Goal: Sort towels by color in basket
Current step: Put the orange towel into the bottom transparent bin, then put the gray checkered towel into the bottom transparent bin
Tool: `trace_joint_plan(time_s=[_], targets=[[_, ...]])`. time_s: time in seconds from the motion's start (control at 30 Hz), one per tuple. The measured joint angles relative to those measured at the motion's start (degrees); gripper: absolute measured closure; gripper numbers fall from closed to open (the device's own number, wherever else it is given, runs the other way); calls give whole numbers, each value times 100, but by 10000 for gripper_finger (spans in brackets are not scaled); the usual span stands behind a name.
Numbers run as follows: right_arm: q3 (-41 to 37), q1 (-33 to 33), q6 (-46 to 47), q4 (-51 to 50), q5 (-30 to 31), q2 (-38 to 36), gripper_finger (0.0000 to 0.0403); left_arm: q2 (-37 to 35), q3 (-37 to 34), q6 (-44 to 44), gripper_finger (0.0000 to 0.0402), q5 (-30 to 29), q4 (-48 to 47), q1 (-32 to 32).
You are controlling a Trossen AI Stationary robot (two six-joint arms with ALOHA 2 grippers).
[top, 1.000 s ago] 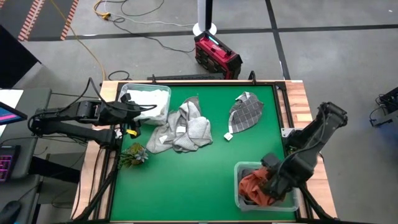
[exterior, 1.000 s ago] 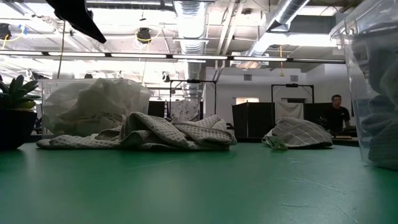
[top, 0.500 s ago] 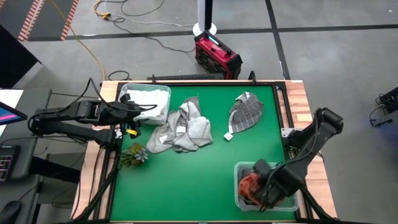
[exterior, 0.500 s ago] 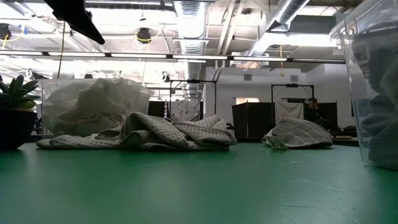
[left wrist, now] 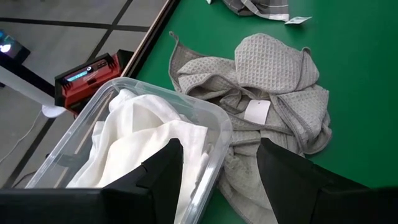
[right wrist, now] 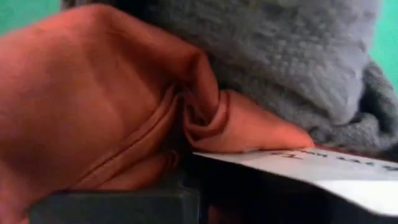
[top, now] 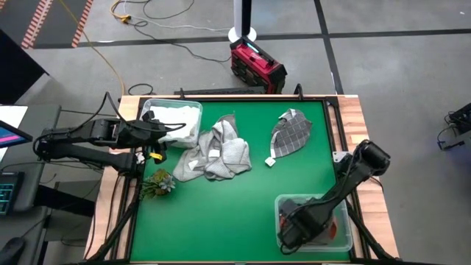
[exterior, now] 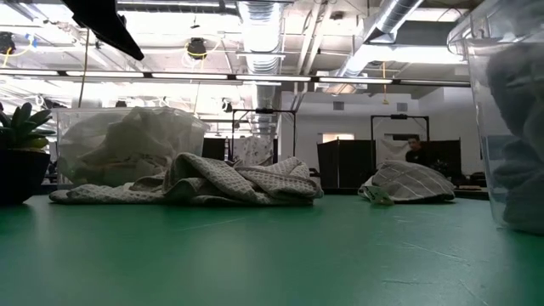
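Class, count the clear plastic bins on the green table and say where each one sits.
2: one bin at the table's far-left corner holding white cloth, one bin at the near-right corner holding rust-orange cloth. None seems hidden.

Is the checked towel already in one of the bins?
No, the checked towel lies alone on the green table, outside both bins.

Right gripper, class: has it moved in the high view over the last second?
Yes. The right gripper has swung from the right side of the clear bin to its left side, over the rust orange towel.
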Motion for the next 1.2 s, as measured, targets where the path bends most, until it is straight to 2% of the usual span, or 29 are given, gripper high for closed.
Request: trace_joint_plan(time_s=[0.17, 0.43, 0.5, 0.6, 0.67, 0.87, 0.93, 1.07, 1.2], targets=[[425, 42, 346, -884, 249, -549, 313, 0, 0, 0, 205, 0, -21, -1], [995, 295, 967, -2152, 1499, -1491, 313, 0, 0, 103, 205, -2, 5, -1], [984, 289, 894, -2401, 2098, -1628, 313, 0, 0, 68, 205, -7, 57, -1], [707, 202, 155, -2241, 3618, -1843, 313, 44, 0, -40, 205, -172, 589, -1], [565, -1, 125, -2364, 4280, -1867, 313, 93, 0, 0, 205, -222, 1057, 1], [-2, -1137, -999, -2100, 4317, -1871, 313, 643, 0, 688, 205, -155, 2675, -1], [-230, -1572, -1613, -1884, 4309, -1880, 313, 918, 0, 890, 205, -46, 3089, -1], [-592, -2459, -3023, -1241, 4290, -1888, 311, 1549, 0, 1124, 205, 662, 3937, -12], [-822, -3358, -4693, -217, 3897, -1971, 289, 2168, 0, 1477, 205, 893, 5049, -198]])
